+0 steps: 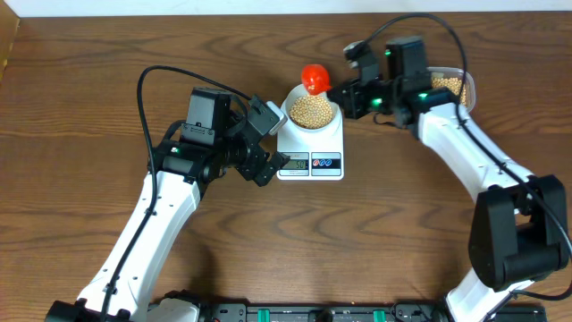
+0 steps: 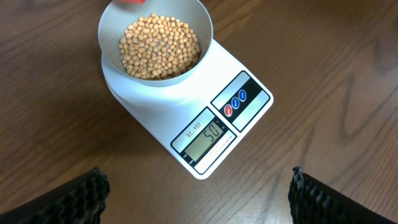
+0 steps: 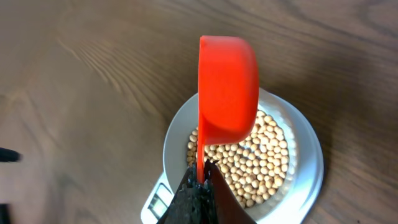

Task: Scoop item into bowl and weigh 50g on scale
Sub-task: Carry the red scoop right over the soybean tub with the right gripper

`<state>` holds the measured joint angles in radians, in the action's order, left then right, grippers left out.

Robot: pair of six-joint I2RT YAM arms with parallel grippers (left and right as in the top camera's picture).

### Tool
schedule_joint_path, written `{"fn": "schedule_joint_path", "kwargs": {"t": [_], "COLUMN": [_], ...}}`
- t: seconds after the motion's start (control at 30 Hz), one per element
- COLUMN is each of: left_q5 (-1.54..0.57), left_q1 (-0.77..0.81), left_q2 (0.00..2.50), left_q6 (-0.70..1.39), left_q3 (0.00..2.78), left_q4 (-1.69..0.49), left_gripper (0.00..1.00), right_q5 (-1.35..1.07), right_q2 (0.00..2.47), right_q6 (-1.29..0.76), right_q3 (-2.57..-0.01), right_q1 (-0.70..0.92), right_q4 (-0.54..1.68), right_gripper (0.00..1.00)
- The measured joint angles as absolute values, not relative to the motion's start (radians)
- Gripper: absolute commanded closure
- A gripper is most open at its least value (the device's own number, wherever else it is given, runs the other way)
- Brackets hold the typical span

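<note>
The white bowl (image 1: 311, 114) sits on the white scale (image 1: 311, 157) and holds many tan beans (image 1: 310, 109). In the left wrist view the scale's (image 2: 186, 112) display (image 2: 208, 139) reads 50, beside the red and blue buttons; the bowl (image 2: 155, 42) and beans (image 2: 160, 46) show above it. My right gripper (image 1: 344, 93) is shut on the handle of a red scoop (image 1: 314, 79), held tipped on its side above the bowl's far rim. The right wrist view shows the scoop (image 3: 227, 93) over the beans (image 3: 261, 158). My left gripper (image 1: 265, 143) is open and empty just left of the scale.
A clear plastic tub (image 1: 451, 86) with more beans stands at the back right, behind my right arm. The wooden table (image 1: 89, 134) runs all round the scale. Black equipment lies along the front edge.
</note>
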<state>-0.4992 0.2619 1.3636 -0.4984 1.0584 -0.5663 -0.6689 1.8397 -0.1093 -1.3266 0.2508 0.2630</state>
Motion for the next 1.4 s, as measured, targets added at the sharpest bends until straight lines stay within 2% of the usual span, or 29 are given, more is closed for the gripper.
{"fn": "schedule_joint_path", "kwargs": {"t": [0.3,0.73,1.1,1.4], "left_q5": [-0.499,-0.499,-0.499,-0.499], "left_q1": [0.262,0.262,0.262,0.262], "left_q2": [1.364,1.364,1.364,1.364], "left_q6": [-0.498,-0.498,-0.498,-0.498], "left_q3": [1.058,1.058,1.058,1.058], "left_q4": [-0.567,-0.567,-0.567,-0.567], "left_gripper": [0.05,0.05,0.05,0.05], "right_q5": [-0.804,-0.805,-0.655,-0.401], "right_q2": [1.821,1.670,1.635,1.635], "right_q6": [-0.153,-0.149,-0.087,0.081], "right_q3": [-1.327,-1.327,-1.327,-1.327], "right_q1": [0.117,-0.064,-0.202,-0.212], "right_q4": [0.282,0.453,0.610,0.662], "right_gripper": [0.99,0.99,0.99,0.99]}}
